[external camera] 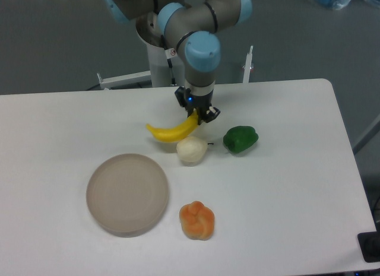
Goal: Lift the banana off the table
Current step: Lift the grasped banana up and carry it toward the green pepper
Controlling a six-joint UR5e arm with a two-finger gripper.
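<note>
The bright yellow banana [171, 131] hangs a little above the white table [285, 187], its right end held between the fingers of my gripper [196, 114], which is shut on it. The banana's left tip points left and slightly up. My gripper comes down from the arm at the table's back middle. Just below the banana lies the whitish round fruit [190, 150].
A green pepper-like fruit [240, 139] lies right of the gripper. A round beige-grey plate [127, 193] sits at the front left, and a lumpy orange fruit [196, 220] lies in front of the whitish one.
</note>
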